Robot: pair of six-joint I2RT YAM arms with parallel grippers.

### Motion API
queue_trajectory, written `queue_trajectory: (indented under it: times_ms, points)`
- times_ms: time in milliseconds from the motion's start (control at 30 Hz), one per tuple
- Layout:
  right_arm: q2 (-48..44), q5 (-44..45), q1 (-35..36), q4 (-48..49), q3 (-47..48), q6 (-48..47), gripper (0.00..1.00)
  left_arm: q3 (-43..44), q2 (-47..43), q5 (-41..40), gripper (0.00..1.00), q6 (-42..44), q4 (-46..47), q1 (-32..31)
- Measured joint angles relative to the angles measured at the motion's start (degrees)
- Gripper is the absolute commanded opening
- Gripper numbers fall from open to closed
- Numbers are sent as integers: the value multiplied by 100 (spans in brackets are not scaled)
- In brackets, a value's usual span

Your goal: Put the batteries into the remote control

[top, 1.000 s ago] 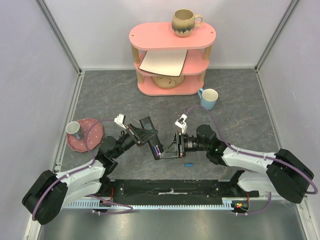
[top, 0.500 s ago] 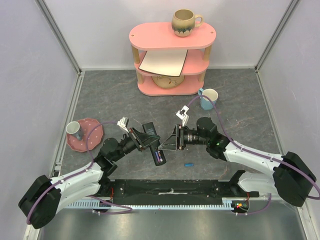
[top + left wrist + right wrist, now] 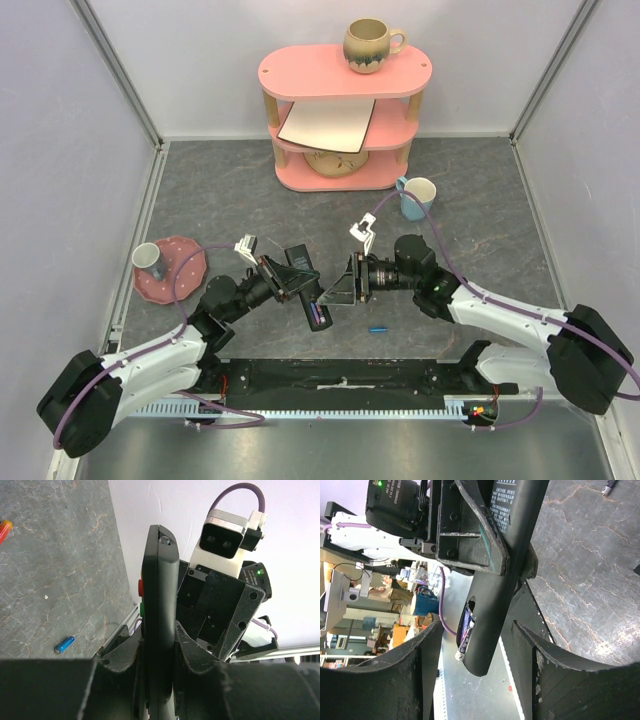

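Remote control (image 3: 300, 268) hangs tilted above the worktop (image 3: 480, 230), pinched in the left hand (image 3: 290, 282); one battery (image 3: 465, 629) sits in its open compartment. Right hand (image 3: 336, 292) is spread, fingers (image 3: 415, 675) flanking the remote's lower end.

A pink oval three-tier shelf (image 3: 345, 72) carries a brown glazed mug (image 3: 368, 45) on top and a white square board (image 3: 327, 124) inside. Just right of it sits a light-blue mug (image 3: 417, 197); well to its front-left, a pink plate (image 3: 180, 275) holds a grey cup (image 3: 149, 260).
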Motion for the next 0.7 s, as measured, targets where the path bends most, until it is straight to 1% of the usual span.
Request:
queue_trajectory:
  times_ms: [167, 267, 700]
  points:
    - [63, -184, 35, 166, -76, 28, 68, 0, 0, -13, 2, -26, 7, 0]
    - [129, -271, 79, 258, -109, 37, 67, 2, 9, -15, 2, -44, 37, 0]
    - [275, -358, 177, 400, -195, 68, 55, 0, 83, -20, 2, -90, 262, 0]
